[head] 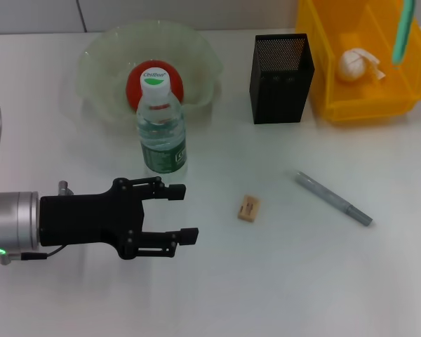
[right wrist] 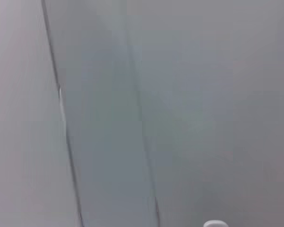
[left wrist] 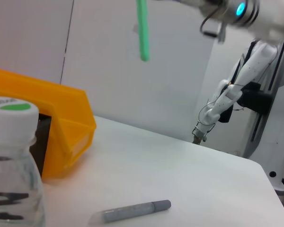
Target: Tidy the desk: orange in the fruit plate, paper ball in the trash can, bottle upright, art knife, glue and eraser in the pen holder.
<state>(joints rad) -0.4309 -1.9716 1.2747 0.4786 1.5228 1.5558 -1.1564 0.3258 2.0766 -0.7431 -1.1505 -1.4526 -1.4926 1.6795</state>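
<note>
The clear water bottle (head: 162,133) stands upright; its cap shows in the left wrist view (left wrist: 12,113). My left gripper (head: 186,212) is open and empty, just in front of the bottle on the near side. The orange (head: 154,81) lies in the pale green fruit plate (head: 105,63) behind the bottle. A tan eraser (head: 249,208) and a grey pen-shaped tool (head: 333,198) lie on the table; the tool also shows in the left wrist view (left wrist: 132,211). A green stick (head: 405,28) hangs in the air over the yellow bin, held from above by my right arm (left wrist: 236,12). The paper ball (head: 354,64) lies in the yellow bin (head: 365,105).
The black mesh pen holder (head: 281,67) stands between the plate and the yellow bin. The bin's side also shows in the left wrist view (left wrist: 61,127). The white table (head: 266,281) stretches in front of the eraser and the grey tool.
</note>
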